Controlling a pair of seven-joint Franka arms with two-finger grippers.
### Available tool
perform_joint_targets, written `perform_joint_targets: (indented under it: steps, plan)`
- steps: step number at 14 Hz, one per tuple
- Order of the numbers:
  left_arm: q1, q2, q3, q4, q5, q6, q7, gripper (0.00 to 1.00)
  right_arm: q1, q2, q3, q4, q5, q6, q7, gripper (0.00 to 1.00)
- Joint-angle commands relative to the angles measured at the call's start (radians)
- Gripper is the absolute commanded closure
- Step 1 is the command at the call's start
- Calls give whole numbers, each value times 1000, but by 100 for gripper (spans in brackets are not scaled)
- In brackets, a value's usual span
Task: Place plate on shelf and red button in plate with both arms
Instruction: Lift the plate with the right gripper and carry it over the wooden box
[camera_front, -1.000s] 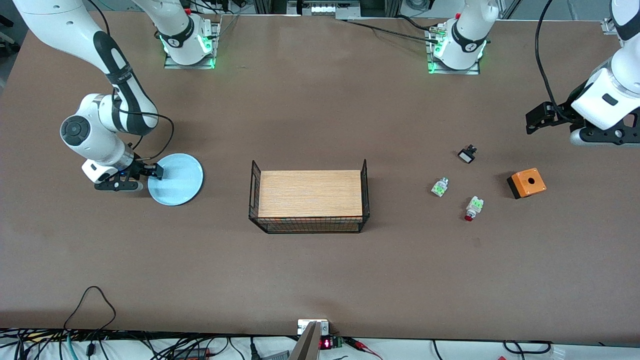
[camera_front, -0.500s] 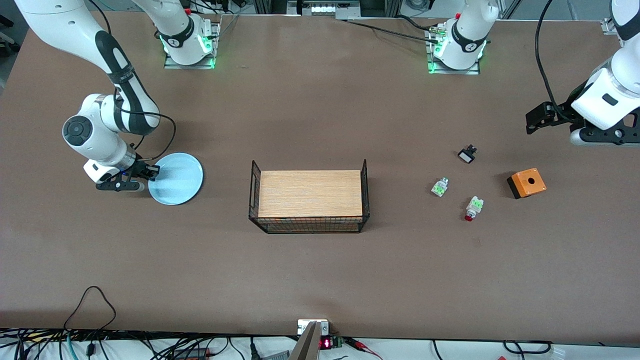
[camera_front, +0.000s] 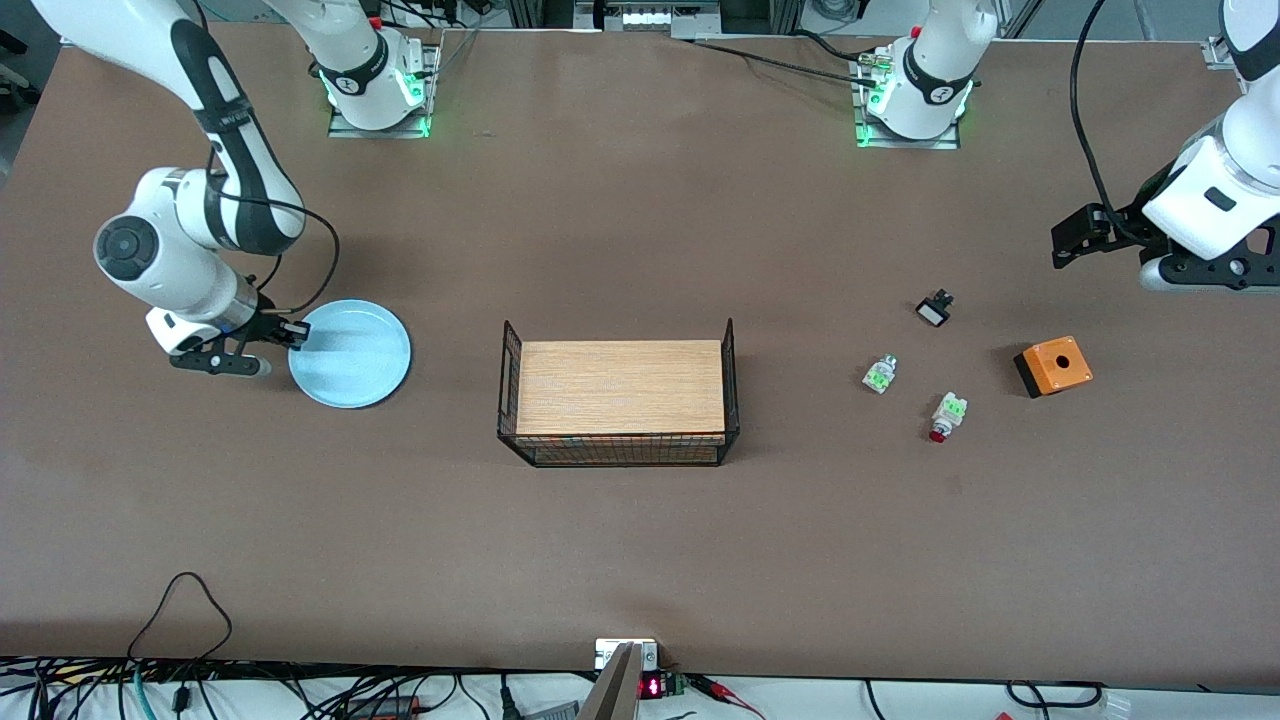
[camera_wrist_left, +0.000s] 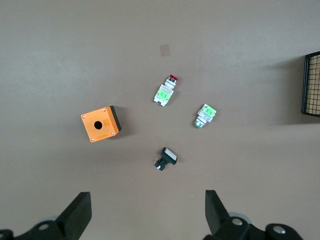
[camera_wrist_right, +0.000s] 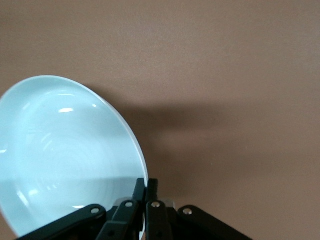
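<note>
The pale blue plate (camera_front: 351, 354) is at the right arm's end of the table, tilted with one edge lifted. My right gripper (camera_front: 296, 335) is shut on its rim; in the right wrist view the plate (camera_wrist_right: 65, 150) fills one side and the two fingers (camera_wrist_right: 152, 187) pinch its edge. The red button (camera_front: 944, 417) lies on the table toward the left arm's end, and shows as the red button (camera_wrist_left: 165, 91) in the left wrist view. My left gripper (camera_wrist_left: 147, 212) waits open, high above the small parts, with nothing between its fingers.
A wire basket (camera_front: 512, 395) with a wooden board (camera_front: 620, 387) stands mid-table. Near the red button lie a white-and-green part (camera_front: 879, 374), a black-and-white part (camera_front: 934, 308) and an orange box (camera_front: 1053, 366). Cables run along the table edge nearest the front camera.
My right gripper has shut on the plate's rim and drawn upward and toward the table's end, tipping the plate. The left arm has not moved.
</note>
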Motion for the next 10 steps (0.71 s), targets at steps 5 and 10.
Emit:
perform_joint_targets:
  steps: [5, 10]
  plan:
    - [-1, -5, 3, 14, -15, -18, 4, 0, 30, -161, 21, 243, 175, -483, 45, 100]
    - [-1, -5, 3, 14, -15, -18, 4, 0, 119, -163, 32, 498, 215, -753, 312, 100]
